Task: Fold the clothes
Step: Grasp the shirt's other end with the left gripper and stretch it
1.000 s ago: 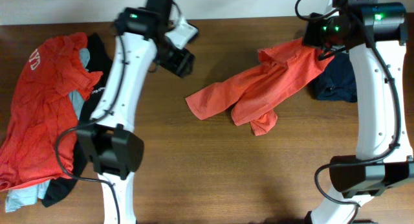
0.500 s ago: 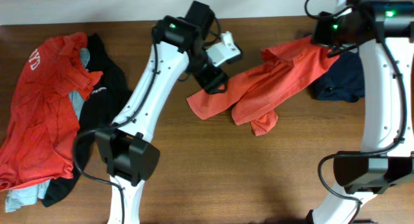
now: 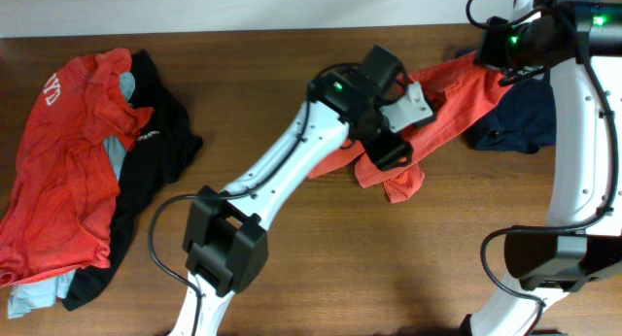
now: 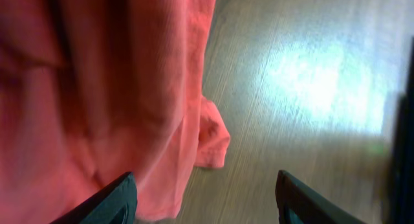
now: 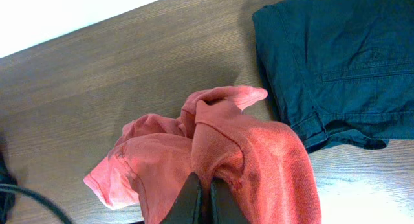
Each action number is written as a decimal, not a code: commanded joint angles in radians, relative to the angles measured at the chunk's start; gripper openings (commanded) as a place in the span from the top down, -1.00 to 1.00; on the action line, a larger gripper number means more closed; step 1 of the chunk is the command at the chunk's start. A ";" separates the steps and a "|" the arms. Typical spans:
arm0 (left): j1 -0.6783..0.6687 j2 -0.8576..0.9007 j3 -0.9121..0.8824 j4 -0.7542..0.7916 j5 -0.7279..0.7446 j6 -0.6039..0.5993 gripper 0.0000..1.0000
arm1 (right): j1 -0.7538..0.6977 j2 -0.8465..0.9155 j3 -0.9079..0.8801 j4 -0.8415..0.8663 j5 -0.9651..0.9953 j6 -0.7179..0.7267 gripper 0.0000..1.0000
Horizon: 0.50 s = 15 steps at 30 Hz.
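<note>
Clothes, overhead: orange-red T-shirt (image 3: pixel 457 103) crumpled right of centre on table (image 3: pixel 321 268), far corner at right gripper (image 3: pixel 494 72), navy garment (image 3: pixel 510 122) just beside. Left gripper (image 3: pixel 392 150) hangs over shirt's middle. Pile at left edge: second orange-red shirt (image 3: pixel 58 181), black garment (image 3: pixel 151 161), pale grey-blue one (image 3: pixel 34 299).
Left wrist: fingers (image 4: pixel 116 201) spread wide, nothing between them, shirt hem below.
Right wrist: fingers (image 5: pixel 191 198) pinched tight on raised shirt fold.
</note>
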<state>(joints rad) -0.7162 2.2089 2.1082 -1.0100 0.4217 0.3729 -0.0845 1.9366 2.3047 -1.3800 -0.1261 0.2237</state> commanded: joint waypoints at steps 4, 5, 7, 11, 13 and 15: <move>-0.010 -0.002 -0.079 0.105 -0.135 -0.178 -0.36 | -0.003 0.000 0.005 0.003 -0.013 -0.031 0.92; -0.010 -0.002 -0.088 0.121 -0.134 -0.198 -0.34 | -0.003 0.000 0.005 0.003 -0.013 -0.033 0.92; -0.010 -0.002 -0.112 0.161 -0.134 -0.231 -0.33 | -0.003 0.000 0.005 0.003 -0.013 -0.033 0.92; -0.013 -0.002 -0.164 0.230 -0.134 -0.256 0.12 | -0.013 0.000 0.005 0.003 -0.013 -0.033 0.92; -0.013 -0.002 -0.177 0.242 -0.134 -0.257 0.47 | -0.019 0.000 0.005 0.003 -0.014 -0.033 0.92; -0.013 -0.002 -0.178 0.246 -0.134 -0.270 0.93 | -0.024 0.000 0.005 0.000 -0.014 -0.033 0.92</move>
<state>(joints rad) -0.7280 2.2089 1.9453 -0.7761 0.2955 0.1356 -0.0895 1.9366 2.3047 -1.3808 -0.1268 0.2016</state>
